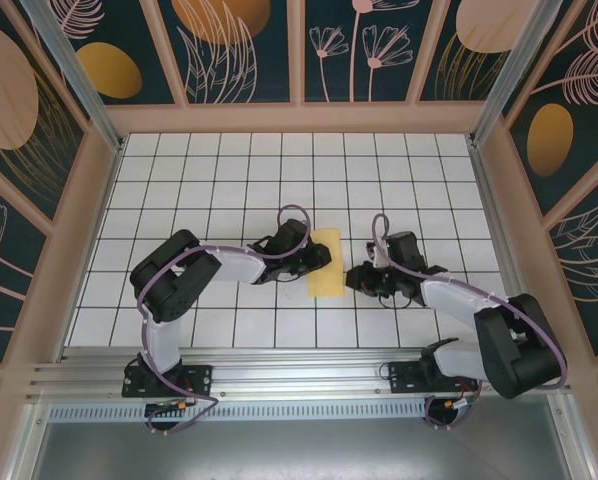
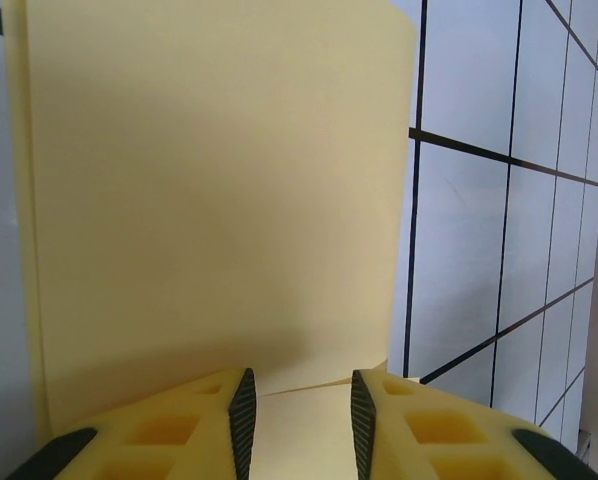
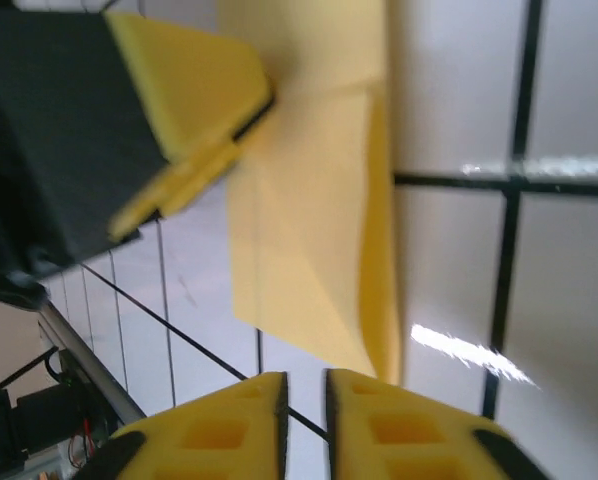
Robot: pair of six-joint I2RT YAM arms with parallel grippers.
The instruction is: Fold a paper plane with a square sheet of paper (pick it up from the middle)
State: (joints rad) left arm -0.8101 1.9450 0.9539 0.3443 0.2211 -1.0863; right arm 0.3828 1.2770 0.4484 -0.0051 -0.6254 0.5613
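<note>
The pale-yellow sheet of paper [image 1: 329, 262], folded into a narrow upright rectangle, lies near the middle of the white counter [image 1: 229, 180] ruled with black grid lines, about two tiles tall and one wide. It sits between the two arms, a little nearer the left one.

The left gripper [image 2: 299, 398] comes in from the paper's left side and rests over its left edge. Its two yellow fingers [image 2: 234, 415] stand partly spread, with the sheet lying flat under the gap and a paper edge line crossing between them; nothing is clamped. From the right wrist camera, one of these fingers and its black housing cover the sheet's upper left corner.

The right gripper [image 3: 304, 400] hangs just beside the paper's right edge, apart from it. Its fingers are nearly together, with a thin slit between them and nothing in it. In its view the paper's right edge is lifted slightly off the counter, and a faint diagonal crease or shadow crosses the sheet.

Purple cables [image 1: 294, 215] loop above both wrists. A silver aluminium rail [image 1: 299, 375] carries the arm bases at the near edge. Wood-framed walls [image 1: 239, 50] with dark panels painted in orange and pale leaf shapes enclose the counter on three sides, well apart from the paper.
</note>
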